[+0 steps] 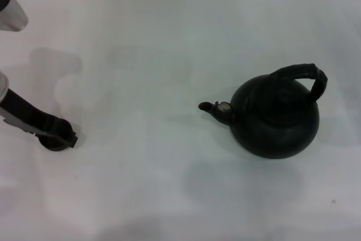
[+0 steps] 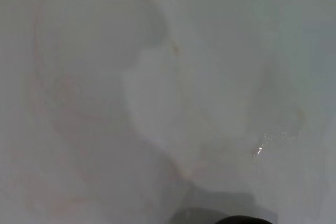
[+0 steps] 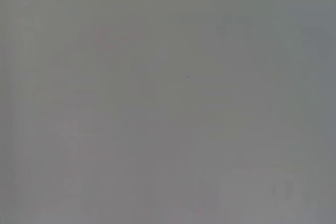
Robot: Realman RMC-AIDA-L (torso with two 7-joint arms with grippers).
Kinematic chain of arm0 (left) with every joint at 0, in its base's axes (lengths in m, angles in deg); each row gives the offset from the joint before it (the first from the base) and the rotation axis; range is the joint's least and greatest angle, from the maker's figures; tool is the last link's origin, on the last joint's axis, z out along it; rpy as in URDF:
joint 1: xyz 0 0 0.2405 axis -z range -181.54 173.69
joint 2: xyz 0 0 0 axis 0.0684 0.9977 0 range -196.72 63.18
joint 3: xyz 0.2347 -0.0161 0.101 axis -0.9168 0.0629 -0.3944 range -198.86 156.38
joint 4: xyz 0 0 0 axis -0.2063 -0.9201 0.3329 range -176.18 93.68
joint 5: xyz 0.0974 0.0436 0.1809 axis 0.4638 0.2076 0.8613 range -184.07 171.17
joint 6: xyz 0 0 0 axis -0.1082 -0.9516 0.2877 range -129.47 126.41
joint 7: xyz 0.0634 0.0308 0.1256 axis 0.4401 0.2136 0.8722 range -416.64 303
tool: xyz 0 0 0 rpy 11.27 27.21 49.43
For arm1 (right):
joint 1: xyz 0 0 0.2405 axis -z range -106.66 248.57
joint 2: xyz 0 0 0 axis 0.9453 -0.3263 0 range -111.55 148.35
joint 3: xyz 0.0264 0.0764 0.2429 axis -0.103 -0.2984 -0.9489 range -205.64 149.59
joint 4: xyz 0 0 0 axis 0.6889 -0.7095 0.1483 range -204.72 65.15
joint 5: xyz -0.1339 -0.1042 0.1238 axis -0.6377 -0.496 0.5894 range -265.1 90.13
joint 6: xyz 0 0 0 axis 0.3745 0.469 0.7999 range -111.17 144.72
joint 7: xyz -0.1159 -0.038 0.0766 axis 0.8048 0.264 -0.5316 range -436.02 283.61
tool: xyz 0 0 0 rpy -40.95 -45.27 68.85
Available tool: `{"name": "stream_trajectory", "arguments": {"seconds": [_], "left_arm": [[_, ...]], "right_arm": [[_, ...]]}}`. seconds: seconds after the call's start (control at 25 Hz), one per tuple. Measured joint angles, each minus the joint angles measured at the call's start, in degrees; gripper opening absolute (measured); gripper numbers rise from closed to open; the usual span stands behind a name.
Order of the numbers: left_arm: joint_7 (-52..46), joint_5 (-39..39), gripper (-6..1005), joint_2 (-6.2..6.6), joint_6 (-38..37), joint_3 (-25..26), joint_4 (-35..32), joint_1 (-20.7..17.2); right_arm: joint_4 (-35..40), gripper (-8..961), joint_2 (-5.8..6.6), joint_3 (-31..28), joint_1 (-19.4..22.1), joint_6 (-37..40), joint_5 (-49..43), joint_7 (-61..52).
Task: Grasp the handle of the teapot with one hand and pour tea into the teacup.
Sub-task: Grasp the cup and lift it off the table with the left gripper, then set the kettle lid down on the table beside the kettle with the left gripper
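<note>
Round matte-black teapot (image 1: 276,122), ridged arched handle (image 1: 302,73); left gripper (image 1: 56,136) perhaps holding teacup.

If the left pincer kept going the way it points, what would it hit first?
Probably the table: the left pincer points toward the table right of the teacup it overlaps, passing nearer than the teapot. Depth is unclear.

From my head view the light is bright and even, washing the white table (image 1: 169,26) almost flat. Soft grey shadows spread below the teapot (image 1: 276,119) and behind the left gripper (image 1: 59,138), so I read the light as diffuse and overhead. The pot's dark body swallows detail; only the metallic spot on its spout glints. My left wrist view is hazy and out of focus, with pale blotches and a small sparkle of glare (image 2: 257,150). My right wrist view is a featureless dim grey.
</note>
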Motion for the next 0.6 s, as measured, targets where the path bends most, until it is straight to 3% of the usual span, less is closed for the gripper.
{"name": "stream_trajectory", "arguments": {"seconds": [0.28,0.6], "left_arm": [[-0.1,0.2,703,0.22,-0.1,0.0,-1.2,0.4],[0.1,2.7,704,0.86,-1.2,0.8,-1.4,7.5]], "right_arm": [[0.0,756,0.0,0.0,0.0,0.2,0.0,0.0],[0.0,757,0.01,0.4,-0.3,0.5,-0.1,0.1]]}}
